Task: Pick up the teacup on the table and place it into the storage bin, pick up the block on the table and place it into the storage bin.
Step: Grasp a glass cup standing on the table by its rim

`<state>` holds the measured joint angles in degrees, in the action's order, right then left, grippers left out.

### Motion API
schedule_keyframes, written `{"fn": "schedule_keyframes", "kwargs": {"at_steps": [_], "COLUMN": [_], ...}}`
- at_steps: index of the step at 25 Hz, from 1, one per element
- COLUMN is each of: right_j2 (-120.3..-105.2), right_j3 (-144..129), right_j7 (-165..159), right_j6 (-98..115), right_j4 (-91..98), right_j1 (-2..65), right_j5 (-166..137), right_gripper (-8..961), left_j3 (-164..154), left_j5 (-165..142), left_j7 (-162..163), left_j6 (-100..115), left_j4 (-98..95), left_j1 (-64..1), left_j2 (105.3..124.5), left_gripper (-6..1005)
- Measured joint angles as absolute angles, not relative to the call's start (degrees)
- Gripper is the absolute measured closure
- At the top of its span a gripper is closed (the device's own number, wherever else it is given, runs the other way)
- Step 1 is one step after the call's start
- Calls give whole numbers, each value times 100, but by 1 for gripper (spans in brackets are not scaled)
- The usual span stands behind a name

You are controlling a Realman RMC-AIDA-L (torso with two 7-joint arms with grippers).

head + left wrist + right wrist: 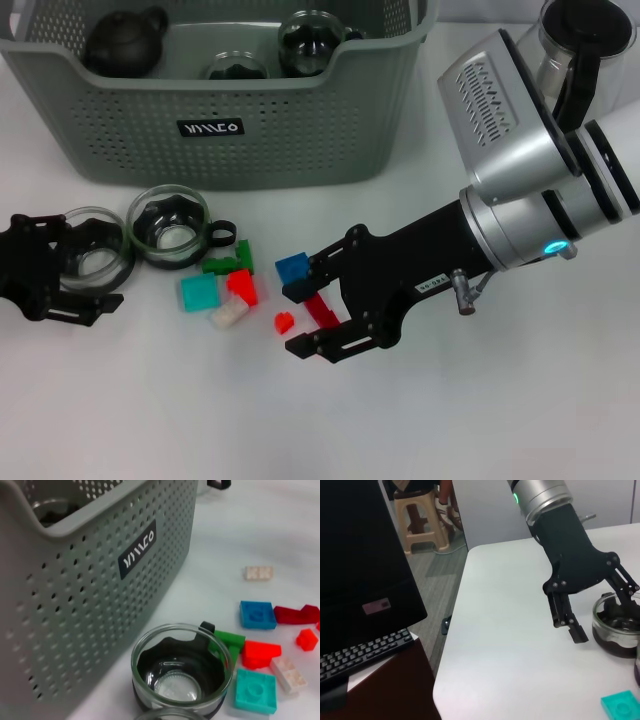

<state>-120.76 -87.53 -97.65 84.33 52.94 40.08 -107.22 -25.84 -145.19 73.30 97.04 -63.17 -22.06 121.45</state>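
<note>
The grey-green storage bin (250, 130) stands at the back and holds a dark teapot and glass cups. Two glass teacups stand on the table at the left. My left gripper (85, 262) is open, with its fingers on either side of the left teacup (95, 250). The other teacup (170, 228) stands beside it and shows in the left wrist view (180, 670). My right gripper (292, 320) is open and well above the table. A dark red block (320, 307) and a small red block (284, 322) lie on the table below it. A blue block (292, 268) lies on the table, clear of its far finger.
Teal (199, 293), orange-red (241, 287), white (228, 313) and green (225, 262) blocks lie between the two grippers. A glass teapot with a black handle (580, 50) stands at the back right, behind my right arm. The right wrist view shows the table's edge (450, 645) beyond my left gripper (610, 615).
</note>
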Motion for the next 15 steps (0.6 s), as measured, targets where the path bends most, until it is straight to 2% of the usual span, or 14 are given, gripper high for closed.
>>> {"fn": "schedule_keyframes", "kwargs": {"at_steps": [6,15], "right_j2": [-12070,-12050], "right_j3": [-8728,-8713], "right_j7": [-9770,-9767], "right_j6": [8385,8361], "right_j4": [5287,5237], "right_j1": [4008,3984], "right_j5": [-10722,-10722], "right_gripper": [363,364], "left_j3": [-3288,-4003], "left_j5": [-14820,-15404], "left_j7": [8046,8858], "left_j6": [9712,9477], "left_j4": [-6951,-7245], "left_j1": [-2268,-2397], "left_j2": [12290,12407], "left_gripper": [123,127]}}
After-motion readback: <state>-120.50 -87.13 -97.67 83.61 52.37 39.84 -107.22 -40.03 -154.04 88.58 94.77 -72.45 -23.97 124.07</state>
